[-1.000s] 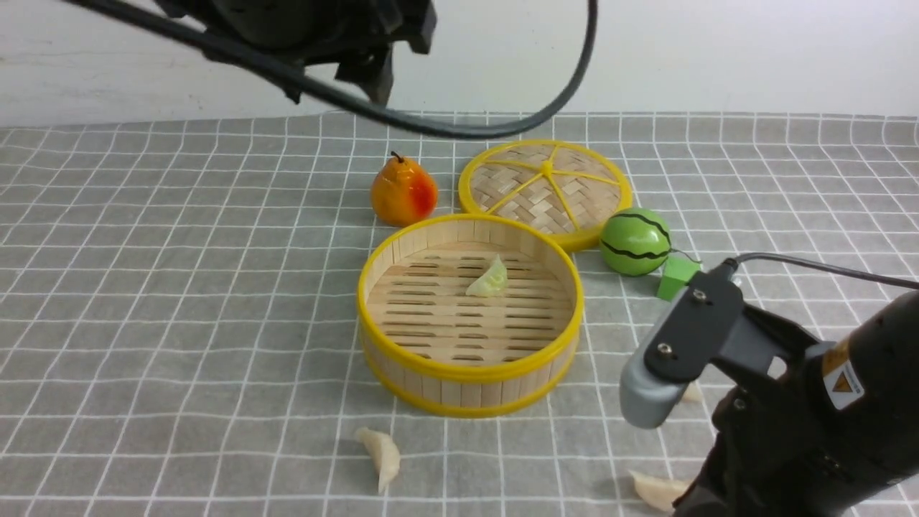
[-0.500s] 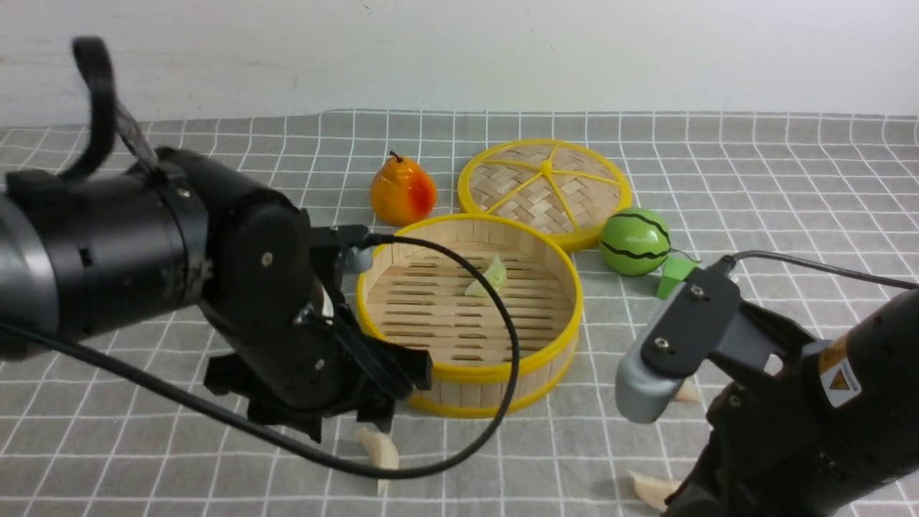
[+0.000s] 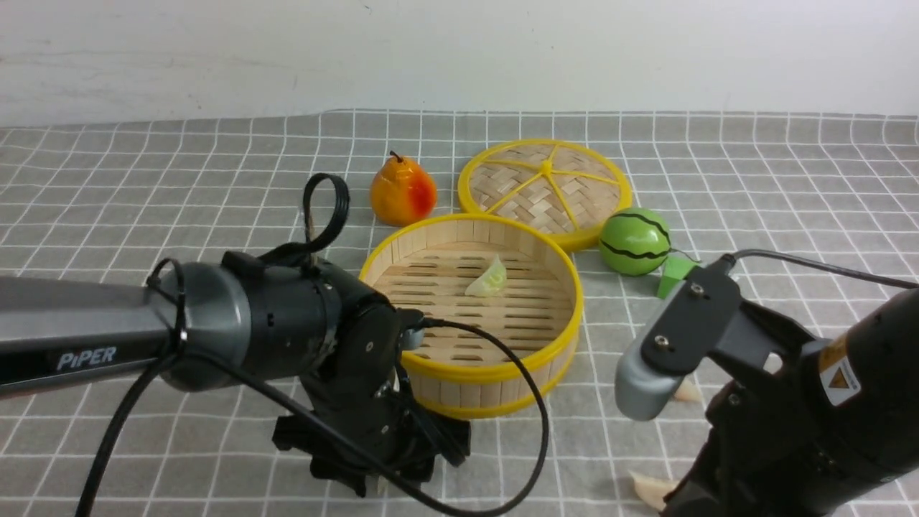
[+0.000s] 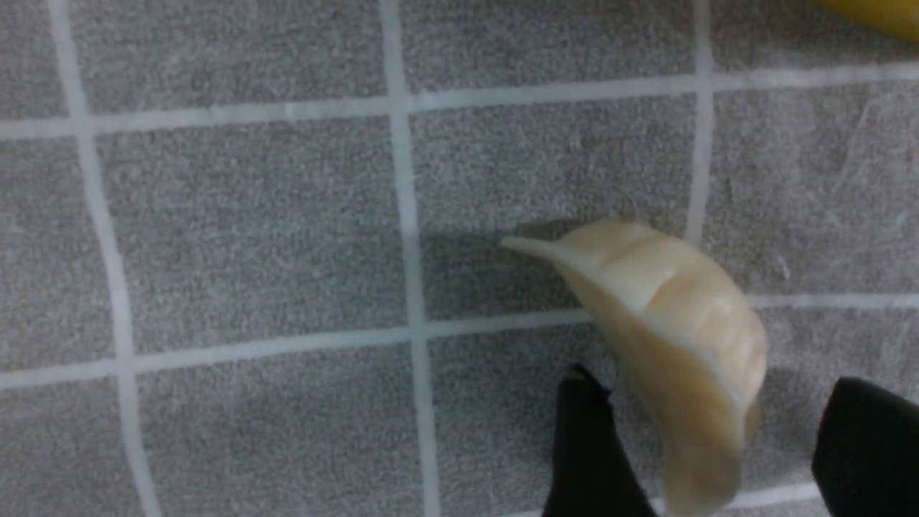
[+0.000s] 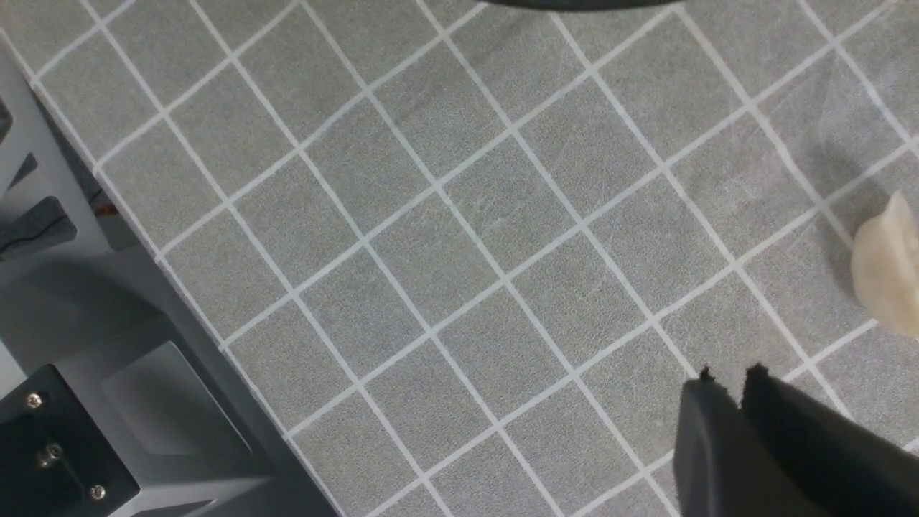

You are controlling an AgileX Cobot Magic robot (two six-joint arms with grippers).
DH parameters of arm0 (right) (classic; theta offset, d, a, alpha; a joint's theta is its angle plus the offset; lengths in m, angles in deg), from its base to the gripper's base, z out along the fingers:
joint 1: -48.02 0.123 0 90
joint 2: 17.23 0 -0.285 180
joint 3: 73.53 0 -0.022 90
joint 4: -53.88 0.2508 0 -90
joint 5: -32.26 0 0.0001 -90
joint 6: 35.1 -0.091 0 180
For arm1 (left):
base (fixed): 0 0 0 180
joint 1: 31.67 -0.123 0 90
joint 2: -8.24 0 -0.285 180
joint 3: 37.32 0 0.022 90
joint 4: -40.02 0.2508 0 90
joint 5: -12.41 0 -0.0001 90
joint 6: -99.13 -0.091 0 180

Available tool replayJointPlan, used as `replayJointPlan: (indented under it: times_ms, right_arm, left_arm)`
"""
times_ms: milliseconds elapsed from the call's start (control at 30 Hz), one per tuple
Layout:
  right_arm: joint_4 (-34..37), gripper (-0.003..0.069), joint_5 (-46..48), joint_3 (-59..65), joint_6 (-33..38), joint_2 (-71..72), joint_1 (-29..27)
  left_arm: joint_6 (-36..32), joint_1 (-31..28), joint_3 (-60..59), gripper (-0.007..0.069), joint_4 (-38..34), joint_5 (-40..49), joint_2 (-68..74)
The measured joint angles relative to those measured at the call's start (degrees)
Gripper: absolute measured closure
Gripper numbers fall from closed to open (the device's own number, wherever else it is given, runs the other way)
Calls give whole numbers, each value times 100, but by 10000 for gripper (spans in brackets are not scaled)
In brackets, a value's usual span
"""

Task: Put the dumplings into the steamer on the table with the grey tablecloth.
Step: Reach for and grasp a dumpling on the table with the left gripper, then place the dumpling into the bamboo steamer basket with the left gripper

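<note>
The steamer [image 3: 502, 371] stands mid-table on the grey tablecloth [image 3: 143, 215] and holds the pale green dumpling [image 3: 488, 278]. My left gripper [image 4: 711, 377] is low over the cloth just in front of the steamer. It is open, with one black finger on each side of an off-white dumpling [image 4: 675, 301] that lies on the cloth. My left arm [image 3: 337, 373] hides that dumpling in the front view. My right gripper [image 5: 729, 373] is shut and empty, near another off-white dumpling [image 5: 887, 276]. Two off-white dumplings [image 3: 653, 490] [image 3: 688, 391] peek out beside my right arm.
An orange pear [image 3: 403, 192] and the flat woven lid [image 3: 546, 188] lie behind the steamer. A green striped ball [image 3: 635, 242] and a green block [image 3: 677, 276] lie to its right. The robot's grey base [image 5: 72, 359] borders the cloth's near edge.
My left arm has swung down from high at the back to the cloth in front of the steamer, over the off-white dumpling. My right arm has barely moved.
</note>
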Motion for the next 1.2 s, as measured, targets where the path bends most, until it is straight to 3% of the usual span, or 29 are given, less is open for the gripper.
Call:
replayJointPlan:
  times_ms: [400, 933, 1200]
  right_arm:
    - [-5, 585, -6, 0, 0, 0, 0]
    - [1, 575, -6, 0, 0, 0, 0]
    - [1, 573, -6, 0, 0, 0, 0]
  left_arm:
    - [0, 0, 468, 628, 386, 421, 11]
    - [-443, 0, 1053, 638, 821, 1302, -1054]
    - [-1064, -57, 2698, 638, 736, 1338, -513]
